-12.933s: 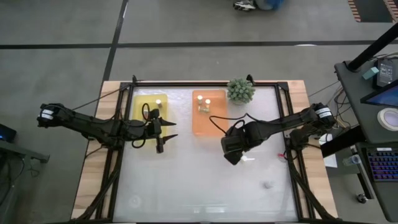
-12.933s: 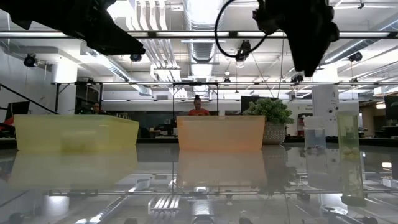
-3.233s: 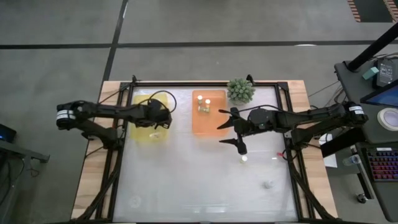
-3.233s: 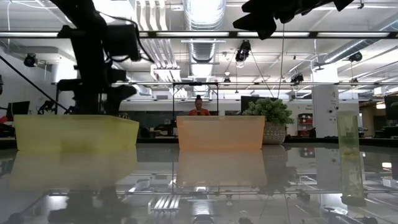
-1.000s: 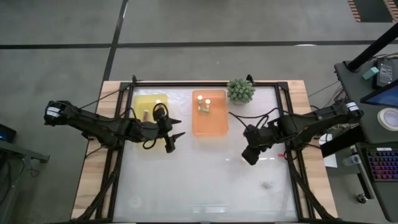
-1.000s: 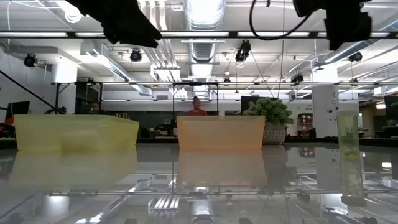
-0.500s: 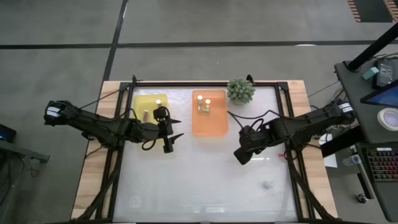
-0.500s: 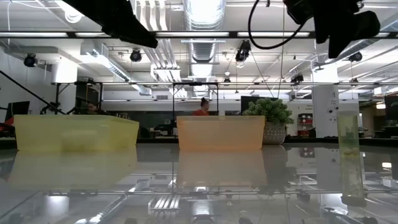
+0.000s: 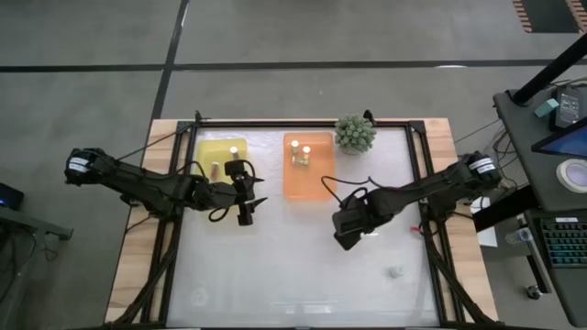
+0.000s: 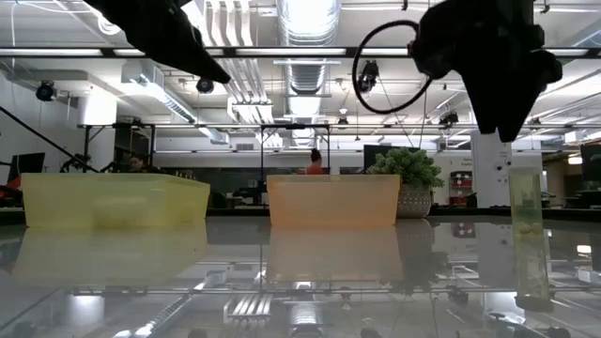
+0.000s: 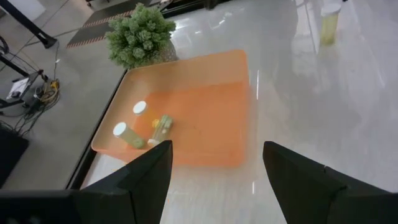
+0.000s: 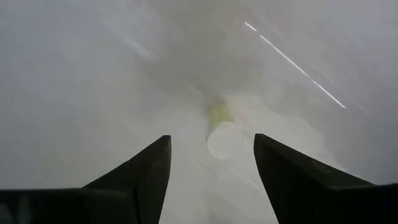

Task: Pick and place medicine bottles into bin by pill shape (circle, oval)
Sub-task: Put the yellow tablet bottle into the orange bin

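Note:
A small medicine bottle with a white cap [image 12: 224, 140] and a yellowish body stands on the pale table. My right gripper [image 12: 211, 138] hangs open above it, fingers pointing down on either side, apart from it; in the high view the gripper [image 9: 346, 231] is right of the table's middle. My left gripper [image 9: 256, 191] is open and empty between the yellow tray [image 9: 223, 188] and the orange tray [image 9: 309, 183]. Two bottles [image 9: 234, 151] lie in the yellow tray. A few bottles [image 11: 138, 107] lie in the orange tray [image 11: 205, 118].
A spiky green plant [image 9: 354, 133] stands behind the orange tray. The bottle [image 9: 394, 271] under my right gripper stands alone toward the near right; in the low view one bottle [image 10: 526, 221] stands upright at the right. Bare table spreads over the near half.
My right gripper has gone toward the table's near edge and down, and now stands over the lone bottle. The bottle has kept its place.

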You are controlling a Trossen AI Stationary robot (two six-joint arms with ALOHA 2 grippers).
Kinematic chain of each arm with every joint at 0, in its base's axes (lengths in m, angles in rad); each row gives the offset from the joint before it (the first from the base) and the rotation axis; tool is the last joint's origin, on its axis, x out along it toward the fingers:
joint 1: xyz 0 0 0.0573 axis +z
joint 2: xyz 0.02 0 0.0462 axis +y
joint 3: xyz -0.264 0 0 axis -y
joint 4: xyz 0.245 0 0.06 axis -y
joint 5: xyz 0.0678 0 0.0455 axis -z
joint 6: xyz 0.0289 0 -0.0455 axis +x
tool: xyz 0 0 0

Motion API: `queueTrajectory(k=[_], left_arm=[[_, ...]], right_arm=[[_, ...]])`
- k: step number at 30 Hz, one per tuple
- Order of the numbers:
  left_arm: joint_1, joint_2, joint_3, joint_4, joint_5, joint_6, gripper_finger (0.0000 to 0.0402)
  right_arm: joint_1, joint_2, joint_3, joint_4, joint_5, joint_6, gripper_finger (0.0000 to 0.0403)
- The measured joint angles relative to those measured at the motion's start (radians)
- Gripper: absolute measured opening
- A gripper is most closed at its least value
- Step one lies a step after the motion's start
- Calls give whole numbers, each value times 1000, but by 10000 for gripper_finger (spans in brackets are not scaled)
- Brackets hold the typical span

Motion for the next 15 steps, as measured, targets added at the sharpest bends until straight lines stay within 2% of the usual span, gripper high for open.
queueTrajectory(k=[15], left_arm=[[0,0,0,-1,0,0,235]], right_arm=[[7,120,-5,-24,-2,-43,219]])
